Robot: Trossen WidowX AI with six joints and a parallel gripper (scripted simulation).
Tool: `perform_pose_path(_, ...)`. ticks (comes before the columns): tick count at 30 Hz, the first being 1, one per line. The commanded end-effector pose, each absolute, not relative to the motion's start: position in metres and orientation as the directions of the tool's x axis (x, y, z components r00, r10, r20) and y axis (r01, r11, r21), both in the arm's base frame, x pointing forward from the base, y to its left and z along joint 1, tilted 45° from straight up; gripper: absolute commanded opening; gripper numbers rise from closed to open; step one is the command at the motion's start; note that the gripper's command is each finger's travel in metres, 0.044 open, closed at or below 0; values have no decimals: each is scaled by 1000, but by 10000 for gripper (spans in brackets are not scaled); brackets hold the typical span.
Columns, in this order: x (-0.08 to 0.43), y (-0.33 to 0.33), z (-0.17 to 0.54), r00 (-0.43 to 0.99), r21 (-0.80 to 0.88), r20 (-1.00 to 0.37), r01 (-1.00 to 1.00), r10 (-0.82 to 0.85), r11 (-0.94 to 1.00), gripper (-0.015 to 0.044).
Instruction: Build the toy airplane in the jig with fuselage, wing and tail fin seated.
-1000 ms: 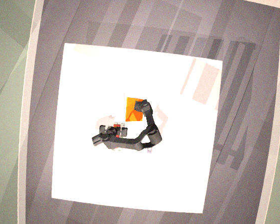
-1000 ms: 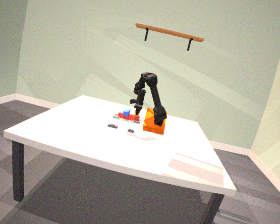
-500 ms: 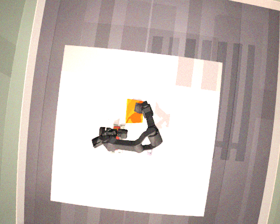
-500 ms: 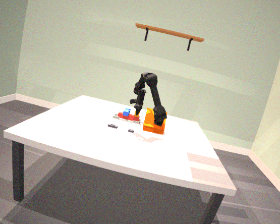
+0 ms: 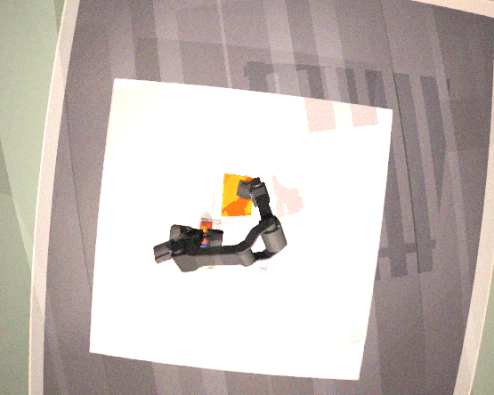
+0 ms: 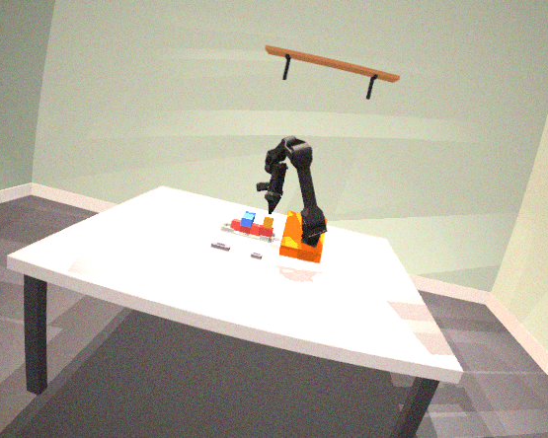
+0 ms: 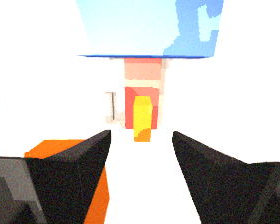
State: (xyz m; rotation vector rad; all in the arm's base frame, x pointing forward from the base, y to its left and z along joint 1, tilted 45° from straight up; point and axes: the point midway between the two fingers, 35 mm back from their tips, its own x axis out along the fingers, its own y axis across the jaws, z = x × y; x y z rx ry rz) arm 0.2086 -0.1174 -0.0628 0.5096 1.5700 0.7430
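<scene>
Where the yellow tail fin (image 5: 205, 229) (image 6: 268, 222) (image 7: 142, 119) stands upright, open jaws (image 6: 270, 212) above red fuselage (image 5: 205, 222) (image 6: 245, 228) (image 7: 141, 107).

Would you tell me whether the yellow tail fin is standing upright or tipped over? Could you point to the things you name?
Upright: the tail fin (image 6: 268, 222) (image 7: 142, 119) rises straight from the red fuselage (image 6: 245, 229) (image 7: 129, 112) near its end.

- The arm (image 5: 219, 256) covers most of the fuselage (image 5: 206, 223) in the top view.
- The wing (image 7: 151, 27) runs past the upper edge of the wrist view.
- In the top view the wing is mostly hidden, a sliver of blue showing.
- Both tabs are out of sight, so their depth in the sockets cannot be read.
- The cradle (image 6: 225, 227) is pale and washed out against the table (image 6: 203, 306).
- The gripper's fingers are cut off at the wrist view's lower edge.
</scene>
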Motion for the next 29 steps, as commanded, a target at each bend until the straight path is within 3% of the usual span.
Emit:
perform_pose_path(1, 213, -147, -32, -125, 698, -716, -108, 687, 708, 260)
perform_pose_path(29, 216, -147, -33, -125, 698, -716, -108, 687, 708, 260)
